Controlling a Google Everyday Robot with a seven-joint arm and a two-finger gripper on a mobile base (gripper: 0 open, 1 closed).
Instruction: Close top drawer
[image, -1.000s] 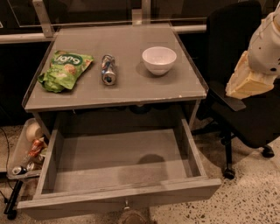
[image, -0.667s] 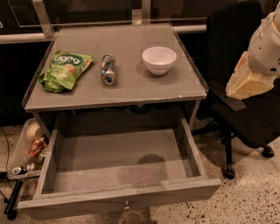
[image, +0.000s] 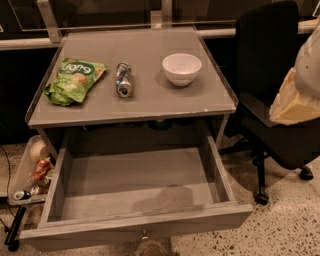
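Observation:
The top drawer (image: 135, 175) is a wide grey wooden box pulled far out from under the table top, and it holds nothing. Its flat front (image: 90, 234) runs along the bottom of the camera view, with a small round knob (image: 144, 233) at centre. My gripper (image: 150, 248) shows as a cream-yellow block at the right edge, by the chair. Part of my white and yellow arm (image: 295, 97) shows at the right edge.
On the grey table top (image: 150, 100) lie a green snack bag (image: 74, 80), a crushed can (image: 123, 79) and a white bowl (image: 182, 68). A black office chair (image: 272, 90) stands right of the drawer. A bin of rubbish (image: 30, 172) sits at the left.

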